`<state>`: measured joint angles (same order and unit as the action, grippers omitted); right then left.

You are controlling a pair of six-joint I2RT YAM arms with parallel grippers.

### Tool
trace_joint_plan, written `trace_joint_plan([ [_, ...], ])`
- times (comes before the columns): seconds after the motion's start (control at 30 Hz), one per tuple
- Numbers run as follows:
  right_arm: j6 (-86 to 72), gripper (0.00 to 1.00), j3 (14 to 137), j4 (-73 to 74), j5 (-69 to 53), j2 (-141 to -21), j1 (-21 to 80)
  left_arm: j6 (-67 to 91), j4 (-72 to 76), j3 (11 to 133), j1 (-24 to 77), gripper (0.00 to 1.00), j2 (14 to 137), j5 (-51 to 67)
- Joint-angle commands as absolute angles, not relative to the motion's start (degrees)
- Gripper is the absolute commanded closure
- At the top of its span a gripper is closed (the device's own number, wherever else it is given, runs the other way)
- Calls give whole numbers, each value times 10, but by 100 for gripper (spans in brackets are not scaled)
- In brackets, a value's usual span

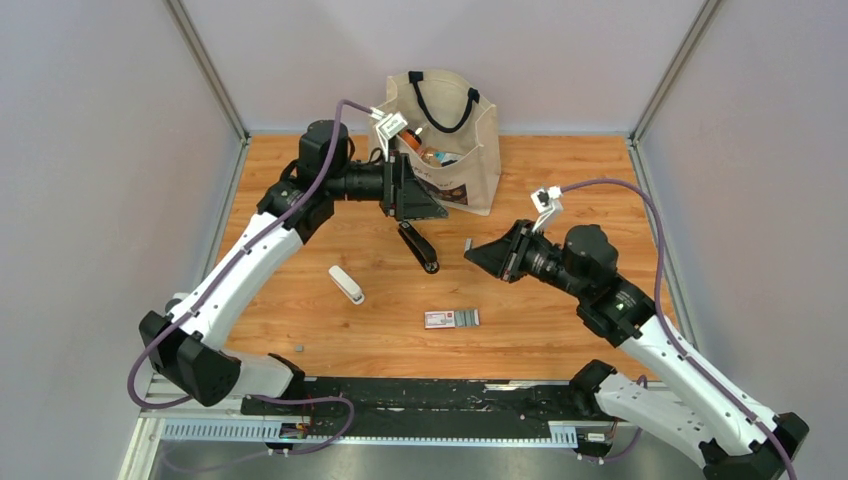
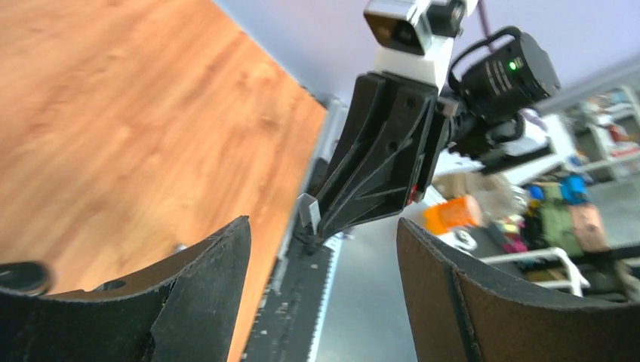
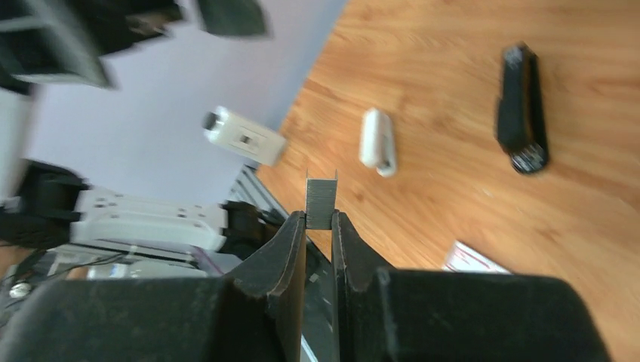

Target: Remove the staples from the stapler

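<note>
Staples (image 3: 321,197) pinched in the right gripper (image 3: 318,222); stapler (image 1: 420,247) flat on the table (image 1: 560,190).
At the left, the left gripper (image 2: 323,226) hung by the bag (image 1: 470,170), its fingers spread wide with nothing between them. A white bar (image 1: 347,284) lay on the wood, and the stapler lay right of it, between the two grippers. Further right, the right gripper's fingers were closed on the staples, a short strip standing up from the tips, off the table. A box (image 1: 450,319) lay nearer the bases.

White arms (image 1: 240,275), purple cables (image 1: 601,181), seemingly rough black claw fingers (image 2: 219,271).
</note>
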<state>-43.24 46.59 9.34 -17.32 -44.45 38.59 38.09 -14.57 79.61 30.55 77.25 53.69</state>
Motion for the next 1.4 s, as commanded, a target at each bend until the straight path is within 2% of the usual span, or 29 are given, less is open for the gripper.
trace_joint_plan([
  [0.0,-394,99,443,259,-86,-469,404,180,-354,848,296,21,757,439],
  [0.2,-420,99,399,281,9,-521,460,62,-423,782,295,21,738,365],
  [0.3,-426,99,405,313,79,-561,499,33,-428,748,295,21,730,346],
  [0.6,-444,100,446,350,160,-679,569,-20,-420,693,295,22,716,323],
  [0.87,-429,100,469,325,143,-754,577,-31,-406,670,295,22,714,323],
  [1.37,-421,99,492,310,97,-819,576,-26,-410,675,296,23,714,323],
])
